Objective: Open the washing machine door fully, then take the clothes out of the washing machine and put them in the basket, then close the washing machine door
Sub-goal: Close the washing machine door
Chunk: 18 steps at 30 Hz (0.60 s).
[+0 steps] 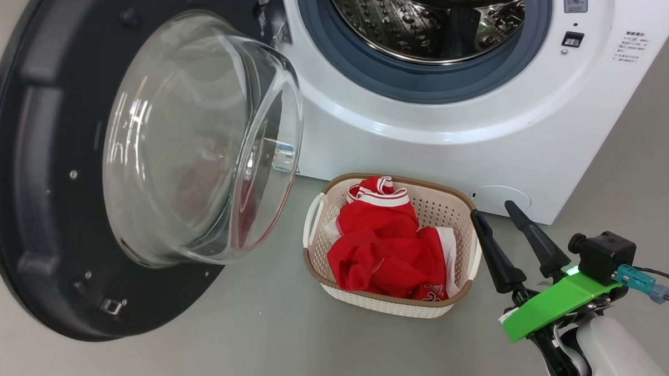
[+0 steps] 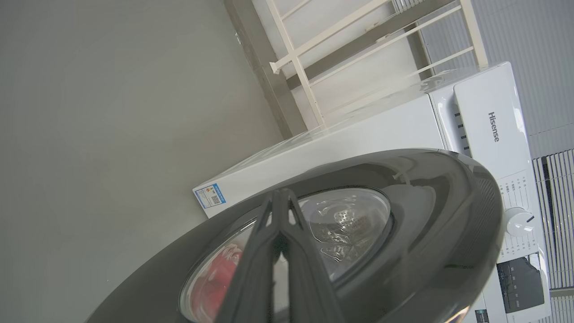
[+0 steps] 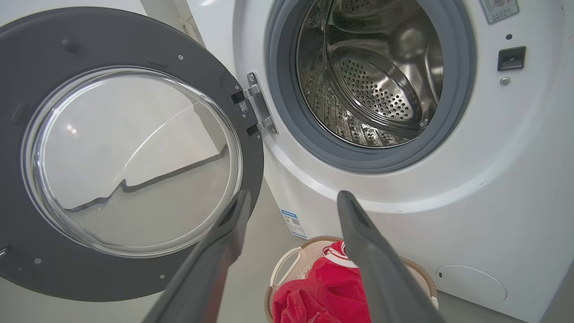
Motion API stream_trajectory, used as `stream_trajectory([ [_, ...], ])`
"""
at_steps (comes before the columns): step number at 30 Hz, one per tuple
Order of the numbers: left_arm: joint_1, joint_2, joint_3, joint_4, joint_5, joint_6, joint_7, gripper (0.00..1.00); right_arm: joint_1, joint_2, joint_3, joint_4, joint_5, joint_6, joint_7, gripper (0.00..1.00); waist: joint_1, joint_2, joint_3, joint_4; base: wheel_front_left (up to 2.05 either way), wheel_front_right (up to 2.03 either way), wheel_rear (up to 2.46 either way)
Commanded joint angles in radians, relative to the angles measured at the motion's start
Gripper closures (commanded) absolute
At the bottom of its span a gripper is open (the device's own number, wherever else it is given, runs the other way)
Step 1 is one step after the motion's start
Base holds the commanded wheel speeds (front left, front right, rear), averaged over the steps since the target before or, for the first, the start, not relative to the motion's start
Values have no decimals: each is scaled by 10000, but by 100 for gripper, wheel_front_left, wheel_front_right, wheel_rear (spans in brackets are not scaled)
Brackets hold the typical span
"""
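Note:
The washing machine door (image 1: pixel 39 181) stands swung wide to the left, its clear glass bowl (image 1: pixel 199 137) bulging toward me. The washing machine (image 1: pixel 422 146) shows a bare steel drum (image 3: pixel 372 76) inside its grey-blue seal. On the floor in front sits the basket (image 1: pixel 463 206), with the red clothes (image 1: pixel 386 247) heaped in it. My right gripper (image 1: pixel 492 210) hangs open just right of the basket, nothing between its fingers; in its own wrist view the right gripper (image 3: pixel 292 197) is above the clothes (image 3: pixel 323 291). My left gripper (image 2: pixel 280 194) is shut and lies against the door's glossy outer face (image 2: pixel 426 215); whether they touch is unclear.
Grey floor (image 1: pixel 234 336) spreads around the basket and under the door. A round white cover (image 1: pixel 499 196) sits low on the machine's front, and the door latch slot (image 1: pixel 572 39) is right of the drum. A cream rack (image 2: pixel 314 58) stands behind the machine.

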Motion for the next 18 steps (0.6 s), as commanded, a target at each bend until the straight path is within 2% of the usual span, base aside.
stream_trajectory([
  [1,-455,538,218,-352,-95,80,112,100,-139,50,141,-221,-92,16,-119,0,0,0,30,-28,0,0,0],
  [10,-225,338,-258,-1120,-344,313,980,100,-121,84,57,-218,-65,16,-119,0,0,0,-34,-169,0,0,0],
  [18,396,179,-809,-2408,-567,612,1927,100,0,140,-12,-210,-60,16,-119,0,0,0,-269,-202,0,0,0],
])
